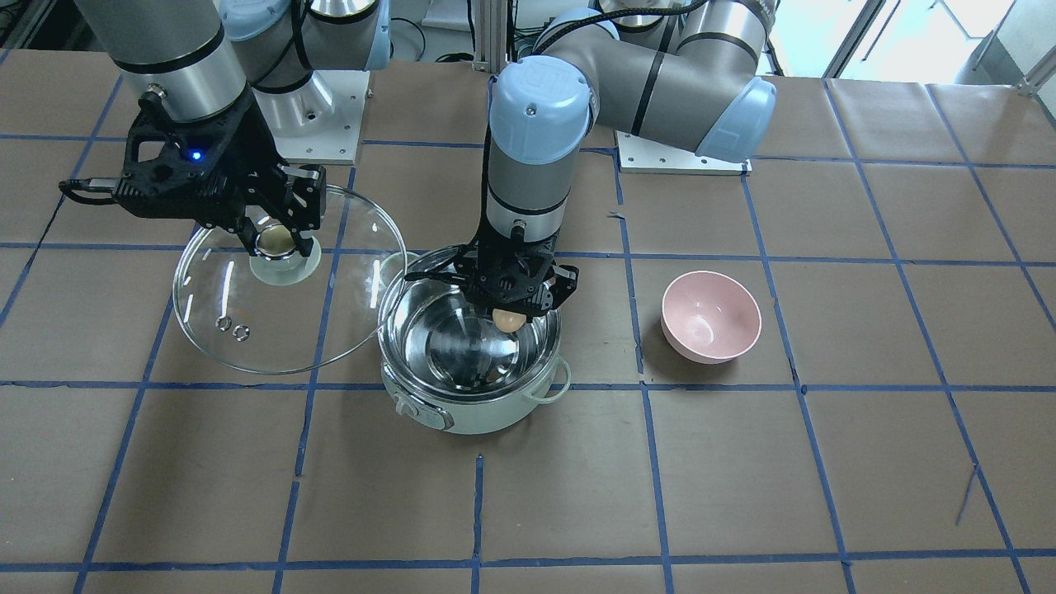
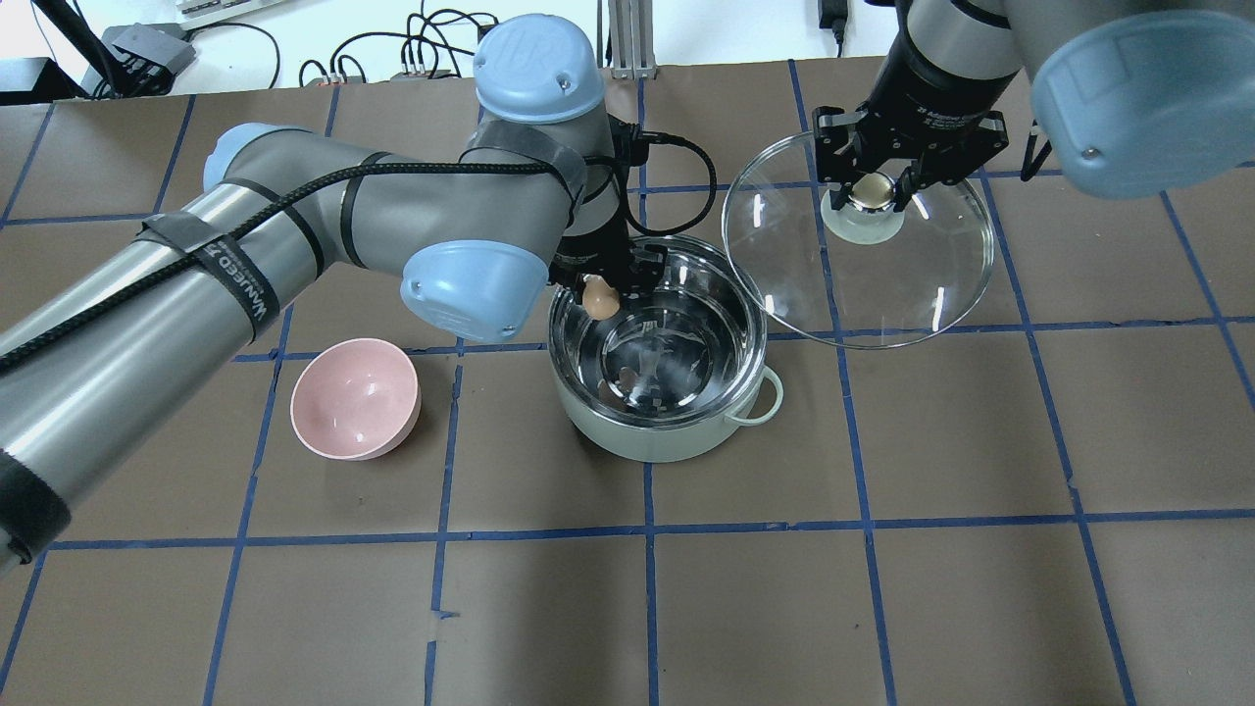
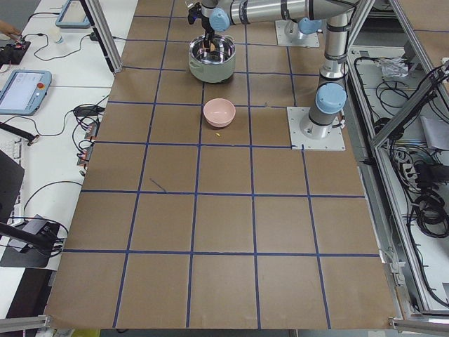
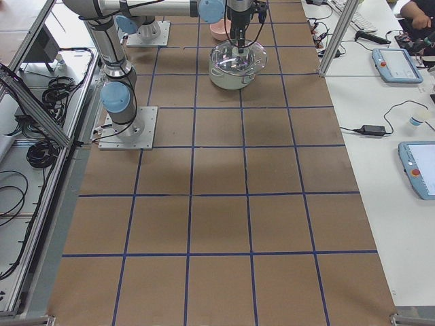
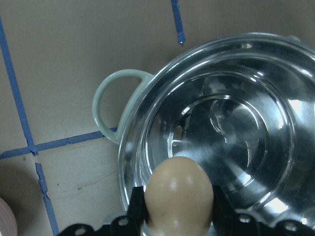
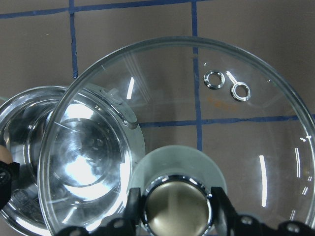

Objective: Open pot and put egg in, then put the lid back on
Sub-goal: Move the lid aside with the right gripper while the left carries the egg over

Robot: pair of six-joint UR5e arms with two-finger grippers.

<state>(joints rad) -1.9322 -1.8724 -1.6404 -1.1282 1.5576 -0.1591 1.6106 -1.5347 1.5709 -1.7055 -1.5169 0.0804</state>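
The mint-green pot (image 1: 462, 412) (image 2: 647, 436) stands open at mid-table, its steel inside bare. My left gripper (image 1: 510, 318) (image 2: 600, 297) is shut on the tan egg (image 1: 509, 320) (image 2: 599, 299) (image 5: 179, 194), which hangs just inside the pot's rim (image 5: 129, 128) on the pink bowl's side. My right gripper (image 1: 279, 241) (image 2: 871, 194) is shut on the knob (image 6: 177, 201) of the glass lid (image 1: 346, 297) (image 2: 922, 284) (image 6: 256, 132). The lid is held in the air beside the pot, and its edge overlaps the pot's rim in the views.
A pink bowl (image 1: 711, 318) (image 2: 355, 399) sits on the brown paper to the pot's other side, away from the lid. Both arm bases (image 1: 681, 153) stand at the table's robot edge. Blue tape lines grid the table.
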